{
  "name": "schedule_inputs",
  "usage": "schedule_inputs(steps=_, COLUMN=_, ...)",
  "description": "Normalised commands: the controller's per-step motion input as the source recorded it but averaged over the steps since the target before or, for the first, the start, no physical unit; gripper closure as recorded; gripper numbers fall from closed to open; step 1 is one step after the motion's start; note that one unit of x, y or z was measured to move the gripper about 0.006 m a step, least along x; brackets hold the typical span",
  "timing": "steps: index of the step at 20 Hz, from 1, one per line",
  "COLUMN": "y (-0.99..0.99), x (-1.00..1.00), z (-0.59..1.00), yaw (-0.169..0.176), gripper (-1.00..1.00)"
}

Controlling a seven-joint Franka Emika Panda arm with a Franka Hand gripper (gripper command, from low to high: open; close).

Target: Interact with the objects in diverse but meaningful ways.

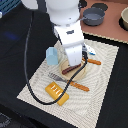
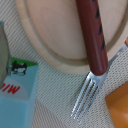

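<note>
The sausage [image 2: 92, 35] lies on the wooden plate [image 1: 75, 67]; bread block [image 1: 57, 93] at seven o'clock looks untouched; jaws' state cannot be told

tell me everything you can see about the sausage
The sausage is a long, slim, glossy toy piece, reddish brown with short dark grill marks along one side, plastic-looking. It lies flat across the pale round wooden plate, one rounded end reaching past the plate's rim beside the fork tines. In the exterior view it sits on the plate right under the gripper, partly hidden by it; whether the gripper touches it cannot be told.
</note>
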Motion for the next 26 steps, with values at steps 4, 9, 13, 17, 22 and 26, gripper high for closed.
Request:
schedule_inputs(steps=4, y=-0.05, x=0.41, z=-0.01, yaw=0.000, gripper=-1.00)
schedule_inputs(steps=9, y=0.00, x=0.31, z=-0.01, yaw=0.002, gripper=-1.00)
schedule_inputs(steps=13, y=0.00, x=0.31, z=0.00, yaw=0.005, gripper=-1.00)
schedule_inputs(steps=17, y=0.00, x=0.36, z=-0.05, yaw=0.004, gripper=-1.00)
schedule_inputs(steps=22, y=0.00, x=0.37, z=-0.11, yaw=0.001, gripper=-1.00)
schedule_inputs(steps=26, y=0.00, x=0.36, z=-0.11, yaw=0.000, gripper=-1.00)
